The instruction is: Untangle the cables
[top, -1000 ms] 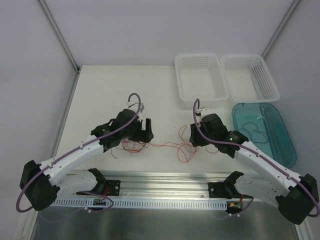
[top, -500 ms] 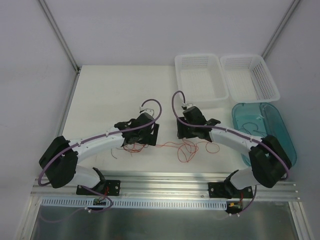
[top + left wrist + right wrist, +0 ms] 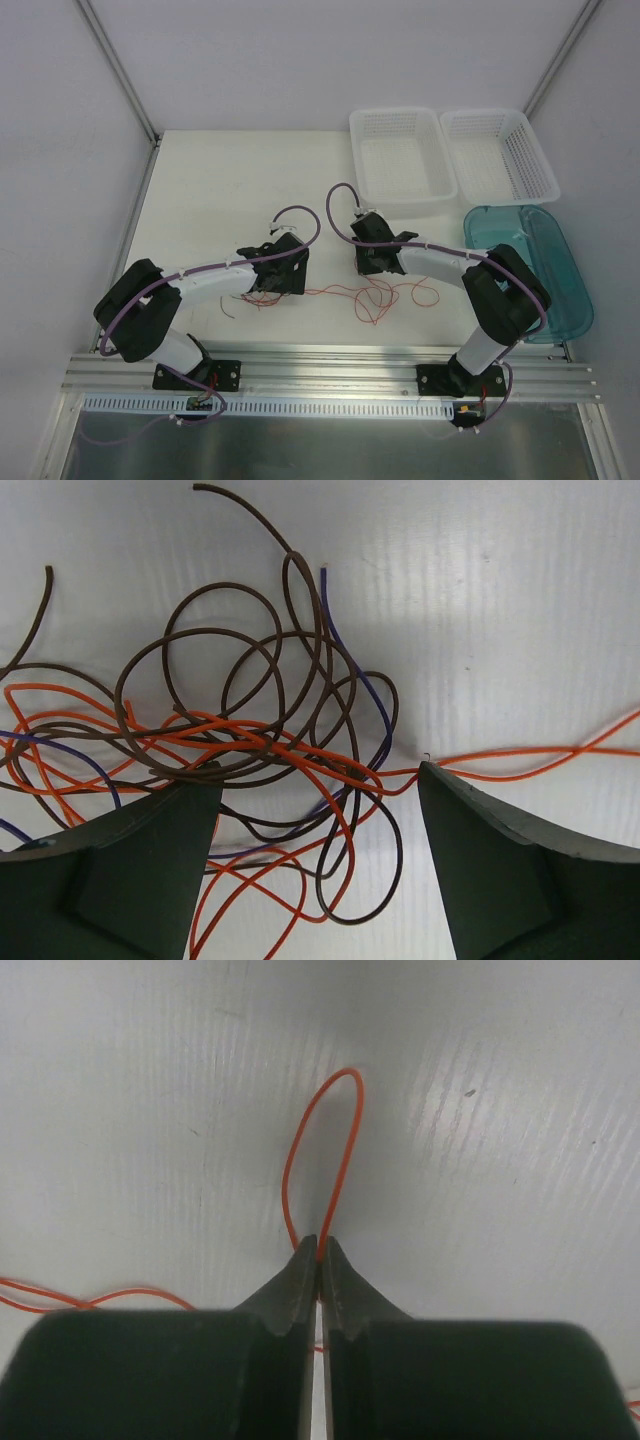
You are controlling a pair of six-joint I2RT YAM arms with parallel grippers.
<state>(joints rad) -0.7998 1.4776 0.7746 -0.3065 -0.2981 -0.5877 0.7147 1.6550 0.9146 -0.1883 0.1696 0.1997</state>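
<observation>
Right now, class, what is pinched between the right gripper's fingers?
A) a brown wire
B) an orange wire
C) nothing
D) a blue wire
B: the right wrist view shows the right gripper with its jaws pressed together on an orange wire, whose loop sticks out past the tips.

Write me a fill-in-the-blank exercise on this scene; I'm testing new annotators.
The right gripper pinches a wire loop coloured ____.
The left gripper hangs ____ above the tangle.
At the far right stand ____ white baskets.
Missing words: orange; open; two.
</observation>
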